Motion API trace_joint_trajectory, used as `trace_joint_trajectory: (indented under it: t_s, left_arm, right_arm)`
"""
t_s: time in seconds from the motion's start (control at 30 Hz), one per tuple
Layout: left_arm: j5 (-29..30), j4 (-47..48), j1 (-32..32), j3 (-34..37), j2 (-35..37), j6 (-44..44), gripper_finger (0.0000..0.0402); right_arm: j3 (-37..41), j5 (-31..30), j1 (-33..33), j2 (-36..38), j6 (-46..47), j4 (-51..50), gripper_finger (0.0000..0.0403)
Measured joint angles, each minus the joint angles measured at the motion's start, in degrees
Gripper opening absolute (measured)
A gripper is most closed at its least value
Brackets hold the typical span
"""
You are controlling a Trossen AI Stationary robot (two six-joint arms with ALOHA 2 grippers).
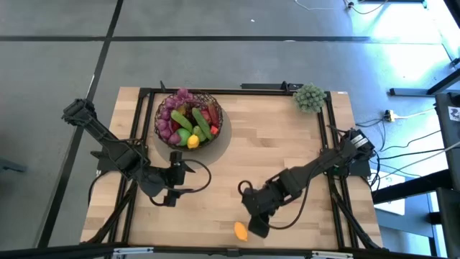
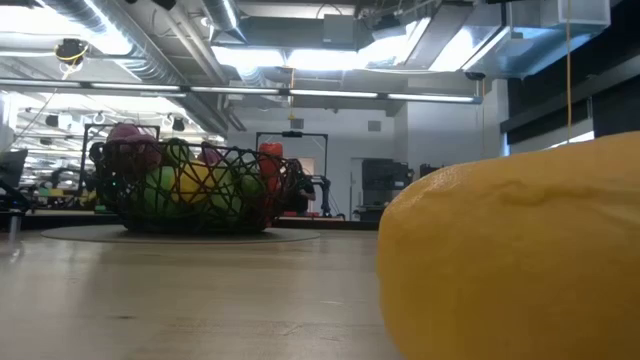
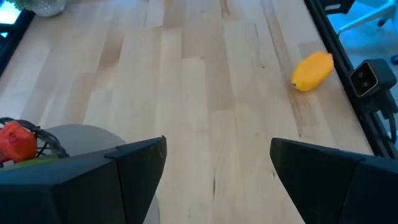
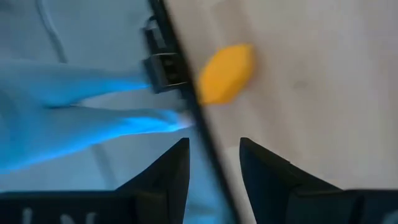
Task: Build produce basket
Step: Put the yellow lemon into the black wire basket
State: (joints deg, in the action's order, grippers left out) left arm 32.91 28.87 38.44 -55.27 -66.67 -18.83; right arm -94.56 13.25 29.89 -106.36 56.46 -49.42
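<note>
Mango (image 1: 241, 230) lying alone at the surface's (image 1: 287, 144) near edge, well apart from the basket (image 1: 189, 119), which is holding the other produce (image 1: 188, 121). Right tool (image 1: 257, 227) hovering just beside the mango, fingers apart, empty; next it needs lowering and closing. Left tool (image 1: 175, 180) waiting near the basket, fingers apart.

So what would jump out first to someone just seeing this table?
The mesh basket heaped with bright produce at the table's far edge, then one yellow-orange mango lying alone by the near edge. The right gripper hovers beside that mango, fingers apart and empty; the left gripper waits open, near the basket.
</note>
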Motion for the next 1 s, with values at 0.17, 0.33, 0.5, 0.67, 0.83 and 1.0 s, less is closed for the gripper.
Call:
trace_joint_trajectory:
  t_s: [0.17,0.33,0.5,0.67,0.83,1.0]
  left_arm:
    - [-0.02,2.55,0.0,0.0,0.0,0.0,0.028]
    - [0.0,3.14,0.0,0.0,0.0,1.46,0.0279]
    - [-0.02,3.27,0.0,0.0,0.0,1.62,0.028]
    - [-0.02,3.27,0.0,0.0,0.0,1.6,0.028]
    - [-0.02,3.27,0.0,0.0,0.0,1.49,0.028]
    - [-0.02,3.26,0.0,0.0,0.0,1.46,0.028]
  right_arm:
    - [0.0,3.21,0.89,-2.76,13.48,8.28,0.0134]
    - [-0.07,2.88,0.66,-4.69,14.28,14.83,0.0125]
    - [-0.04,5.21,0.06,-7.58,14.29,16.34,0.0132]
    - [-0.04,6.96,-0.76,-9.7,12.88,15.92,0.0166]
    - [-0.04,6.34,-0.87,-11.08,14.48,15.81,0.0203]
    - [-0.02,4.88,-0.92,-13.95,23.45,16.46,0.0221]
